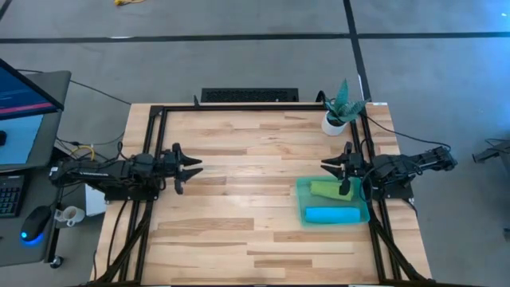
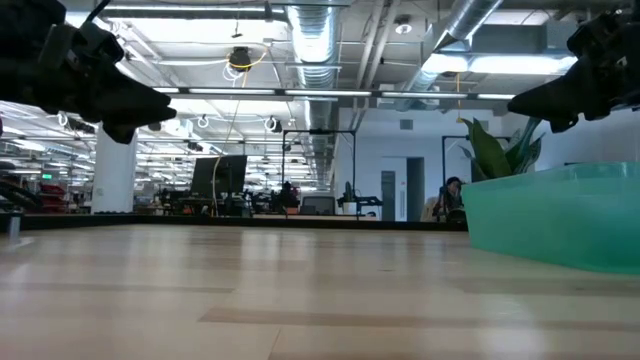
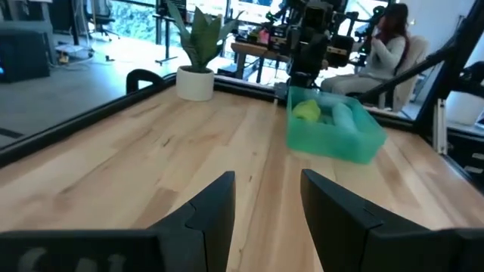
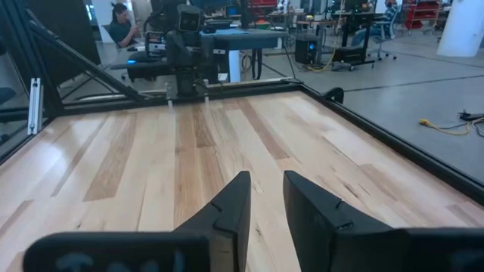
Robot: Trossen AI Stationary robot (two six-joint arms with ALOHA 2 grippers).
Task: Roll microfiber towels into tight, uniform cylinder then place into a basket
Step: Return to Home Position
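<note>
The teal basket [image 1: 301,209] stands on the table at the right, near my right arm. Two rolled towels lie on its floor: the lime green one [image 1: 324,189] on the far side, the sky blue one [image 1: 331,214] on the near side. In the left wrist view the basket [image 3: 333,140] shows the green roll [image 3: 306,111] and the blue roll [image 3: 342,115]. My left gripper [image 1: 197,165] hovers open over the table's left part, with nothing between its fingers. My right gripper [image 1: 325,165] hovers level just beyond the basket's far edge, open by a narrow gap [image 4: 266,198], also with nothing between its fingers.
A potted plant in a white pot [image 1: 335,121] stands at the far right corner. A black metal frame [image 1: 239,108] runs around the table. Bare wood [image 1: 247,191] spreads between the arms. A seated person [image 3: 382,45] shows beyond the table's right side.
</note>
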